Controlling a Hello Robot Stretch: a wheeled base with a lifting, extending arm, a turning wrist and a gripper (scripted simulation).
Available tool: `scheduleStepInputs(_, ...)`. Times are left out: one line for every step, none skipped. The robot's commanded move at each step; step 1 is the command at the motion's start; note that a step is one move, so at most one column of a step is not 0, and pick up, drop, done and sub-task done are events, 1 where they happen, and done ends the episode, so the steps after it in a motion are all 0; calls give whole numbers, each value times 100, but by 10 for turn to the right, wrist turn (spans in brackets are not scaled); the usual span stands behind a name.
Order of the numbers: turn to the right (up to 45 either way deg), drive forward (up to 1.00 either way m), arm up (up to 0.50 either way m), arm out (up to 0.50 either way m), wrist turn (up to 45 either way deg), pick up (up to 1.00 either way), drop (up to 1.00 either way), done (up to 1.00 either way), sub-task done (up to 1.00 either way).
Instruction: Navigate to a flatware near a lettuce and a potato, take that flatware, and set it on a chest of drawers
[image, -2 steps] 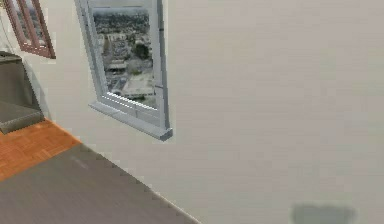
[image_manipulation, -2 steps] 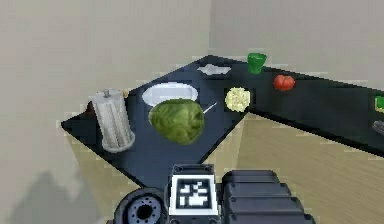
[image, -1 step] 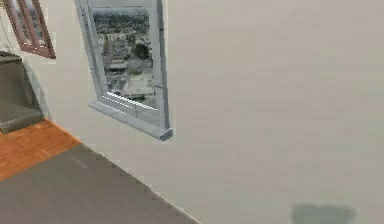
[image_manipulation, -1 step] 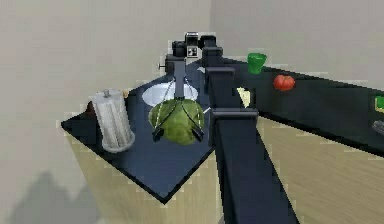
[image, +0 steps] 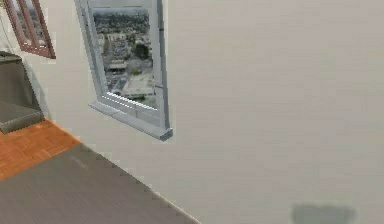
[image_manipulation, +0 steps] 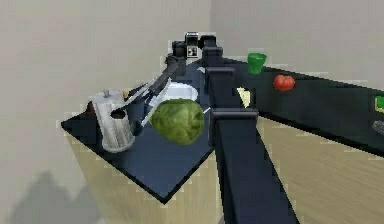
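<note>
Arm (image_manipulation: 245, 160), round green lettuce (image_manipulation: 178, 120) — slim grey utensil (image_manipulation: 150, 88) beyond.

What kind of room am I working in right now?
Most likely a kitchen. In the arm side view a dark countertop on pale cabinets carries a lettuce, a red tomato and a green cup. The forward view adds a window in a plain wall.
</note>
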Motion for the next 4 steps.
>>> scheduleStepInputs(0,0,0,0,450,0,0,0,0)
scheduleStepInputs(0,0,0,0,450,0,0,0,0)
scheduleStepInputs(0,0,0,0,270,0,0,0,0)
scheduleStepInputs(0,0,-16,0,0,0,0,0,0)
